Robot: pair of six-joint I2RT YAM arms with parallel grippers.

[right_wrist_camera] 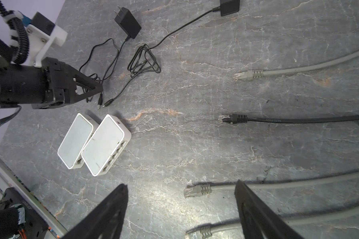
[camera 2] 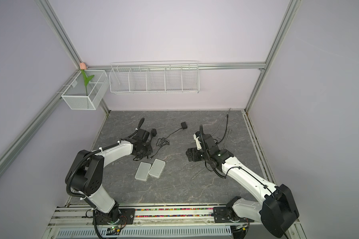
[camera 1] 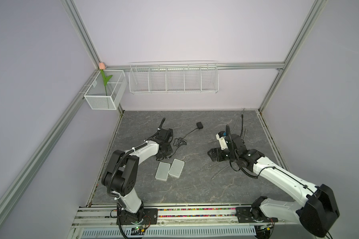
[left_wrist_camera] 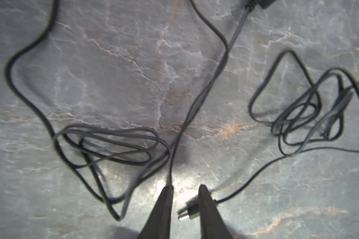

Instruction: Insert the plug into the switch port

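Barely started: left gripper [left_wrist_camera: 185,187] fingers [left_wrist_camera: 164,207] flank the small black barrel plug [left_wrist_camera: 187,213] on the grey marbled bench [left_wrist_camera: 133,62], grip unclear; right gripper [right_wrist_camera: 181,184] gapes empty, white plastic switches [right_wrist_camera: 103,142] untouched.

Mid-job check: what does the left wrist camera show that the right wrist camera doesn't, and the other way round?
Left wrist only: the barrel plug lies between the left gripper fingertips, jaws apart. Right wrist only: two white switches side by side, ports visible, plus Ethernet cables. Both: that gripper, the plug, the coiled black cords and the marble tabletop.
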